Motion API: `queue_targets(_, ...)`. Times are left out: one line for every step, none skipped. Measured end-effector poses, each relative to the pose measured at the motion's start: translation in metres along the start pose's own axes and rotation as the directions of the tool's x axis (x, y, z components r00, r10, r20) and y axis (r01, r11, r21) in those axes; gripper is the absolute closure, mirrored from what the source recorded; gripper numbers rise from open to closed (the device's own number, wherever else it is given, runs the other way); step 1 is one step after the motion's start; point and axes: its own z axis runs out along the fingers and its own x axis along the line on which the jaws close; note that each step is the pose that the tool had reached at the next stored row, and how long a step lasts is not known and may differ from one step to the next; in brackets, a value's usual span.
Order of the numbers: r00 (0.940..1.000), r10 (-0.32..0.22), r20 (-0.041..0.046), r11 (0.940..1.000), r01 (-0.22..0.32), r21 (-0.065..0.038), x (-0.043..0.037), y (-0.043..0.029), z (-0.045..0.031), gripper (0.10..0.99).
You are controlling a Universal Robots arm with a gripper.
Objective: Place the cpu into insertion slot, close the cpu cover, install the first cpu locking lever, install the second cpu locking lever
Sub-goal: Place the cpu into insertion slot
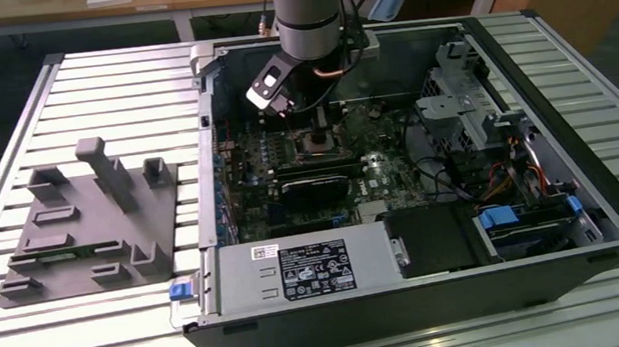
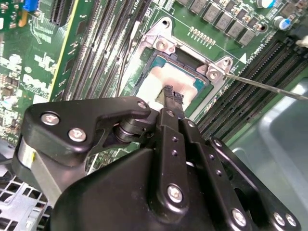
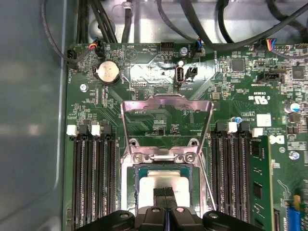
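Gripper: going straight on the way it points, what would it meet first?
The cpu, seated in the insertion slot, lies directly under the shut gripper. The cpu cover stands open, out of that line. Whether gripper and cpu touch yet is unclear.

Slatted metal table [image 1: 99, 74] bears open computer case [image 1: 411, 309] and, apparently, grey fixture [image 1: 74, 240].

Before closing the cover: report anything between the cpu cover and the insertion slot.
The gripper, fingers shut, is down on the cpu seated in the insertion slot, in the path of the raised cpu cover. Nothing else visible lies between them.
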Motion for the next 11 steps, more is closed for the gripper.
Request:
queue_targets(1.0000,0.000,0.0001,1.0000,0.000,0.000,0.0000,0.0001,-0.0019,0.980)
queue_targets(1.0000,0.000,0.0000,1.0000,0.000,0.000,0.0000,0.0003,-0.0039,0.980)
queue_targets(1.0000,0.000,0.0000,1.0000,0.000,0.000,0.0000,0.0005,-0.0059,0.980)
queue_targets(1.0000,0.000,0.0000,1.0000,0.000,0.000,0.0000,0.0006,-0.0077,0.980)
queue_targets(1.0000,0.000,0.0001,1.0000,0.000,0.000,0.0000,0.0008,-0.0096,0.980)
queue_targets(1.0000,0.000,0.0000,1.0000,0.000,0.000,0.0001,0.0010,-0.0117,0.980)
queue_targets(1.0000,0.000,0.0000,1.0000,0.000,0.000,0.0001,0.0012,-0.0139,0.980)
queue_targets(1.0000,0.000,0.0001,1.0000,0.000,0.000,0.0001,0.0014,-0.0162,0.980)
queue_targets(1.0000,0.000,0.0000,1.0000,0.000,0.000,0.0001,0.0016,-0.0186,0.980)
queue_targets(1.0000,0.000,0.0000,1.0000,0.000,-0.001,0.0001,0.0018,-0.0210,0.980)
queue_targets(1.0000,0.000,0.0001,1.0000,0.000,-0.001,0.0001,0.0020,-0.0238,0.980)
